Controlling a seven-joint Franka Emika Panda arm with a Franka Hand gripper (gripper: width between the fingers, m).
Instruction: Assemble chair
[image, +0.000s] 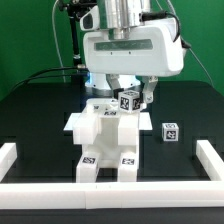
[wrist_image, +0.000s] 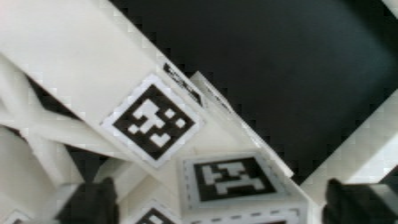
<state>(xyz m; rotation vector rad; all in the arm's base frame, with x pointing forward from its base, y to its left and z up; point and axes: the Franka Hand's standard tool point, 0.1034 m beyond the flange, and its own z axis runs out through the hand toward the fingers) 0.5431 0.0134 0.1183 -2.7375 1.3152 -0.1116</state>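
**Inspector:** Foremost in the exterior view lies a long plain white border rail (image: 110, 198). Behind it, the chunky white plastic chair assembly (image: 104, 140) stands mid-way across the black table (image: 40, 120). A small white tagged cube (image: 170, 131) sits well apart, toward the exterior view's right.

**Clerk:** And the tool?

**Inspector:** At the assembly's top hangs the two-finger gripper (image: 128, 98). The exterior view shows its jaws. The wrist view shows dark fingers (wrist_image: 89, 200) spread wide, with a tagged white block (wrist_image: 231, 178) between them and gaps on either side.

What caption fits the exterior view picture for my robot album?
Robot gripper over a chunky white plastic chair, small tagged white cube standing apart.
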